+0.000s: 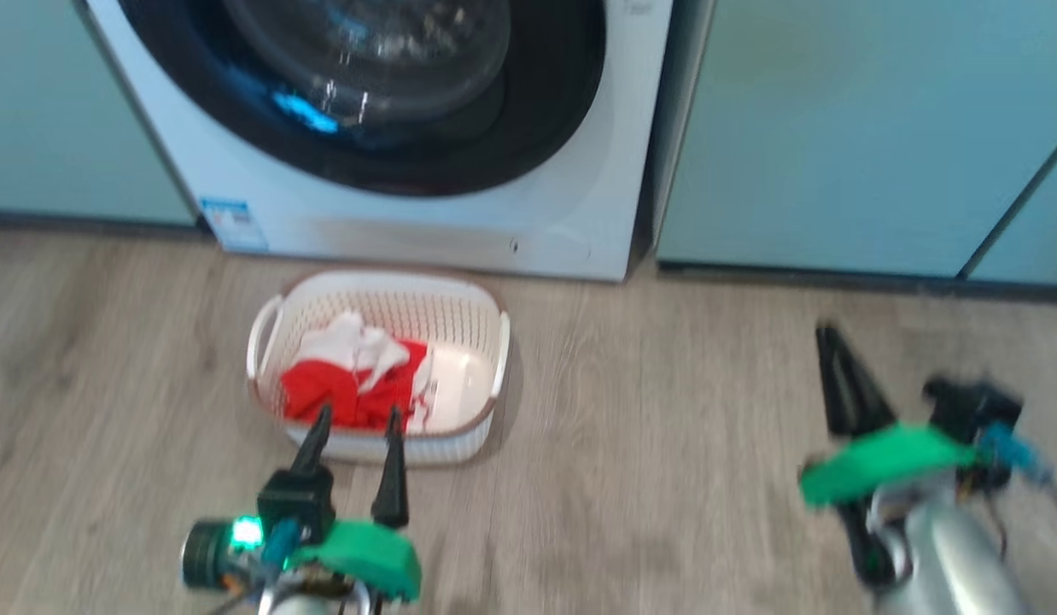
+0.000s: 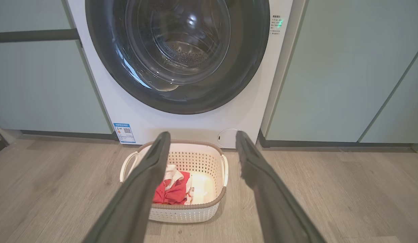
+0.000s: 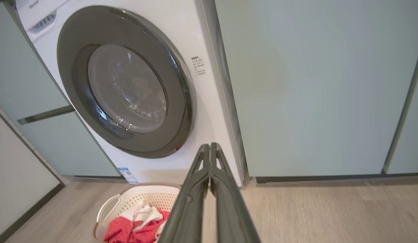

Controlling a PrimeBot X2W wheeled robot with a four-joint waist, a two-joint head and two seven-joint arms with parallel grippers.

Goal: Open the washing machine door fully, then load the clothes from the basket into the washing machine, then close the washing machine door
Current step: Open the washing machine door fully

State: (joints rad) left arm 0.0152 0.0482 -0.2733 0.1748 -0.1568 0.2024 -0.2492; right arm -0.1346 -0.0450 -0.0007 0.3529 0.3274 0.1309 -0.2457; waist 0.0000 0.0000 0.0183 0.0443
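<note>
Wood floor [image 1: 665,478]: basket [image 1: 460,320] with clothes [image 1: 341,393] just beyond wide left hand [image 1: 358,412]; right hand [image 1: 829,333] closed.

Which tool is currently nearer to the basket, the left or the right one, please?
Left. The left tool, open, overlaps the near rim of the basket in the head view; the right tool, shut, is far off to the basket's right, above the floor.
</note>
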